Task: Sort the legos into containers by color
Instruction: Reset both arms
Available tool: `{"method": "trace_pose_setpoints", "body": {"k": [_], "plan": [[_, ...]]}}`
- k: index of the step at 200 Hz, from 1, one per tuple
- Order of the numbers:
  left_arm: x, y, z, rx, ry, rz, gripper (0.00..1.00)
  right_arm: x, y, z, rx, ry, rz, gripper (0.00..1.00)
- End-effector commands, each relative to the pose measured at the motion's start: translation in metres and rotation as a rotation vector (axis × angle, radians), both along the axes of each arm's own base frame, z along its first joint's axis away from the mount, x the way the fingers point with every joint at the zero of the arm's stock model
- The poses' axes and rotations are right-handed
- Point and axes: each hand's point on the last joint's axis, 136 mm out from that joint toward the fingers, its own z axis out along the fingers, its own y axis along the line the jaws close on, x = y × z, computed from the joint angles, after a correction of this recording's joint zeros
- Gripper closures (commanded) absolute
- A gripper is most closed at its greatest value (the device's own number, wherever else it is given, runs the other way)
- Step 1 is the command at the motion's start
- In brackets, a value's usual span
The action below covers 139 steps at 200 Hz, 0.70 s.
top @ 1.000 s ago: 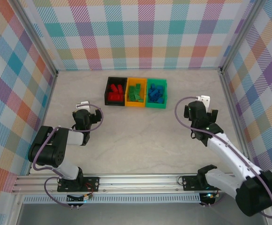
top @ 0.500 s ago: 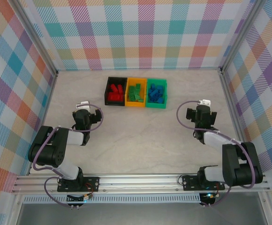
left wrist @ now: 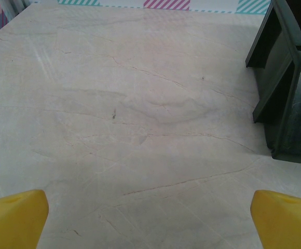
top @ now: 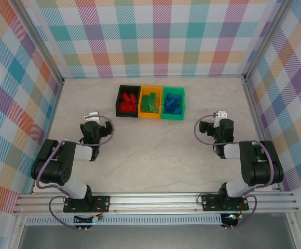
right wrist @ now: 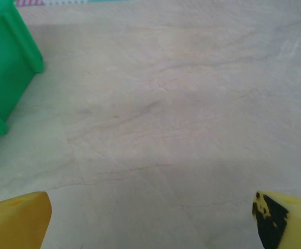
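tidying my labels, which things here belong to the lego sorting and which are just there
Part of the job:
black plastic bin holding red studded bricks
orange-yellow plastic bin holding green bricks
green plastic bin holding blue bricks
left gripper and right gripper, both open

Just there:
pale marbled tabletop
checked wall panels
aluminium front rail

Robot test cell — laboratory setting. A marble-look tabletop is enclosed on three sides by plaid-printed wall panels set in metal posts. A left arm and a right arm are bolted to an aluminium rail — cables are left exposed.
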Motion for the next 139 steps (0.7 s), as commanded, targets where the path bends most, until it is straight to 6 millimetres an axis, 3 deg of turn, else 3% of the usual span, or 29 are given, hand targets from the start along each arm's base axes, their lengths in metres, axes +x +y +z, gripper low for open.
{"method": "trace_pose_setpoints", "body": {"k": [1,139], "plan": [[0.0023,0.0023,0.0049,-0.003,-0.024,-0.006,0.00,0.0074,0.0120,0.0164,0.023,-0.067,0.080,0.01],[0.0023,0.0025,0.0049,-0.003,-0.024,-0.005,0.00,0.0075,0.0121,0.0156,0.032,-0.057,0.084,0.01]]}}
